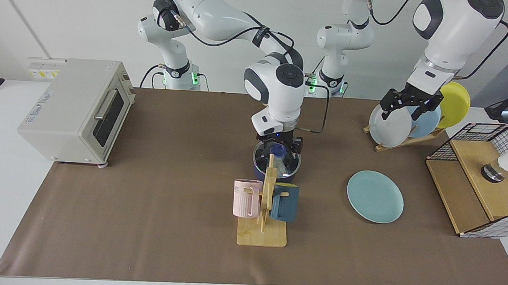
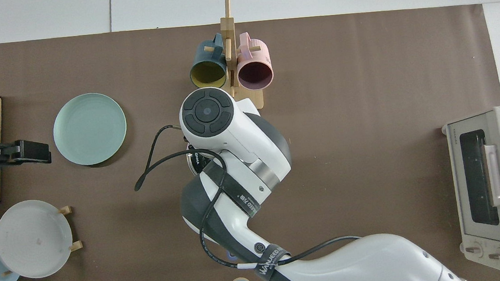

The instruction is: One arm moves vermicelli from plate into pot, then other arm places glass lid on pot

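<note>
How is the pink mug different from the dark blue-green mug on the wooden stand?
The pink mug is pale pink with ribbed sides; the teal mug is dark blue-green and looks smooth. Seen from above, the pink mug is dark purple inside and the teal mug is yellow inside. In the facing view, the pink mug hangs on the stand's side nearer the toaster oven, the teal mug on the side nearer the plate. Both hang by their handles on the wooden stand.

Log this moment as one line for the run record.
right gripper: just above glass lid, lid on pot | left gripper: waiting, open, by plate rack | plate: empty
</note>
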Robot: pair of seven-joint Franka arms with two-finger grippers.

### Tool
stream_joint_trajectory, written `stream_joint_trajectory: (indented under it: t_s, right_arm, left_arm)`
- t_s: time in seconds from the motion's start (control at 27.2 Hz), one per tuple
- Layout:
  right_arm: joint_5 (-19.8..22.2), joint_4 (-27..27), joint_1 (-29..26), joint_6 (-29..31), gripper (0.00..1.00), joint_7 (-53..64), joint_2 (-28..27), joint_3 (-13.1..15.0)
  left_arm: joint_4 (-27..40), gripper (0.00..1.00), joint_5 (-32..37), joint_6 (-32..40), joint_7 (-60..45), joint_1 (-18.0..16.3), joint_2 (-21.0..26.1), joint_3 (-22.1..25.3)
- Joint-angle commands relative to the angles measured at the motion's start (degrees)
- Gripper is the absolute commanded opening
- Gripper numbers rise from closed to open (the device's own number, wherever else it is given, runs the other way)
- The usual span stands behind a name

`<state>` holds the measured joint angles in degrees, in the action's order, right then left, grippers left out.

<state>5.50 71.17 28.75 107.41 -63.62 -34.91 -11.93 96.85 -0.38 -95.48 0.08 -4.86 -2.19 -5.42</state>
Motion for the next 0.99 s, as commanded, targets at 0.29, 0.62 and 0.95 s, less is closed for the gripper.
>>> stream_joint_trajectory:
  t_s: [0.29, 0.62, 0.95]
  right_arm:
    - [-2.06, 0.9, -8.44, -5.98, 1.0, 14.47, 11.44, -1.86]
    - [-2.95, 9.07, -20.39, -9.15, 1.0, 31.96, 19.35, -2.04]
    - [-3.04, 10.13, -28.4, -13.19, 1.0, 43.91, 22.86, 1.11]
  left_arm:
    - [0.27, 1.0, -0.32, 0.64, 0.35, -0.33, -0.8, -0.21]
    - [0.27, 1.0, -0.32, 0.64, 0.35, -0.33, -0.8, -0.21]
    - [0.27, 1.0, -0.32, 0.64, 0.35, -0.33, -0.8, -0.21]
